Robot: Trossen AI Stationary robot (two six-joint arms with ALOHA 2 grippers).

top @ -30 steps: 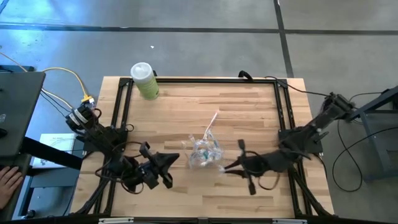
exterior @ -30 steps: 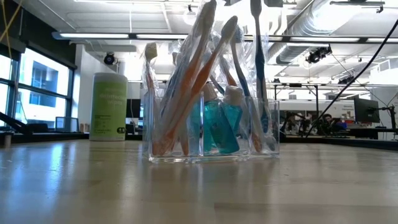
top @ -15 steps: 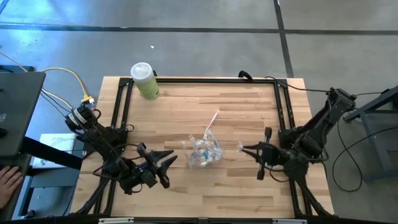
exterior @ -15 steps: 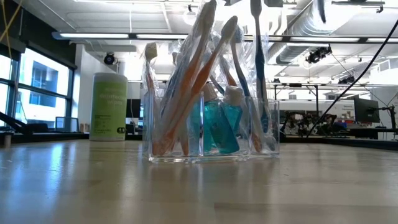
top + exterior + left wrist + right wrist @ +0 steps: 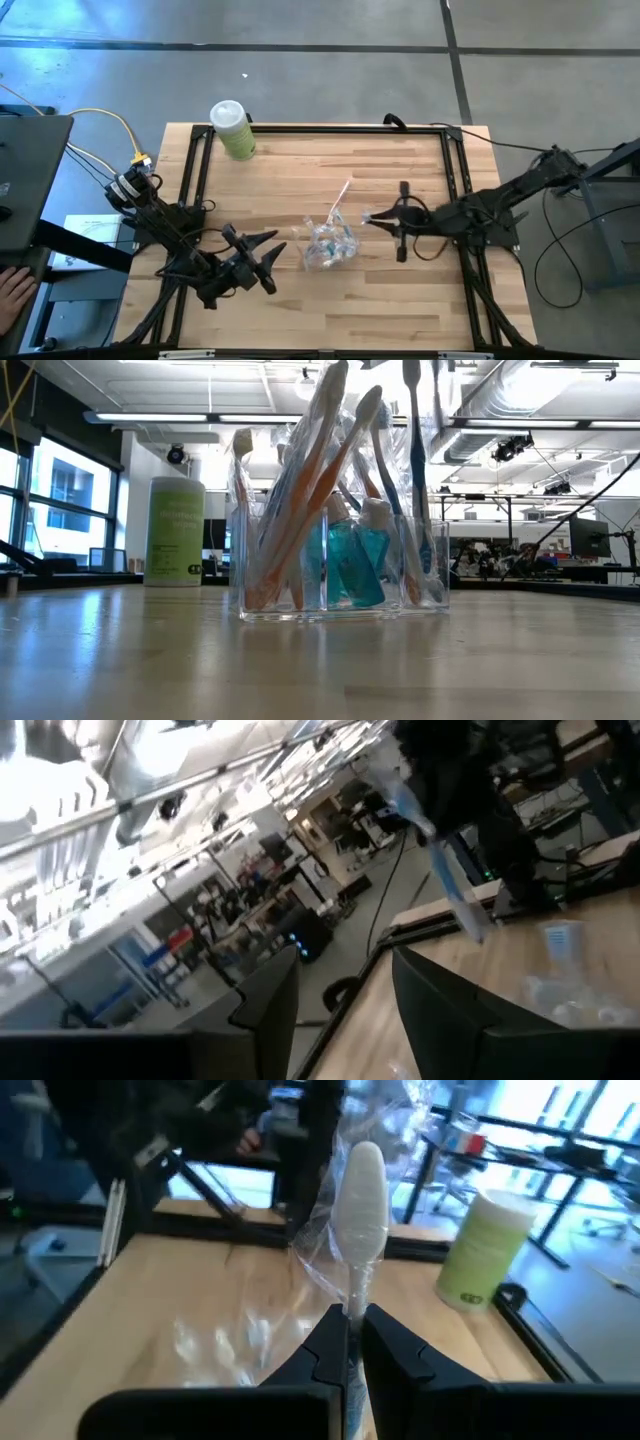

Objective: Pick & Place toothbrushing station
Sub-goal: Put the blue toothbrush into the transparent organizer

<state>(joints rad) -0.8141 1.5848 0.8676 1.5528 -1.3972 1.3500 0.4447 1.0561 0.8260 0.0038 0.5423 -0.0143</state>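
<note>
Right fingers [image 5: 348, 1342] pinched on a white-headed, plastic-wrapped toothbrush [image 5: 361, 1208]; left fingers [image 5: 440, 1010] spread, empty

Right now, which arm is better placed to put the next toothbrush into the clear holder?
Right. The right gripper is shut on a wrapped toothbrush beside the holder; the left gripper is open and empty.

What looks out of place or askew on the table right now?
One toothbrush is held up in the right gripper beside the clear holder instead of standing in it. The right gripper is shut on a wrapped toothbrush. The left gripper waits open.
</note>
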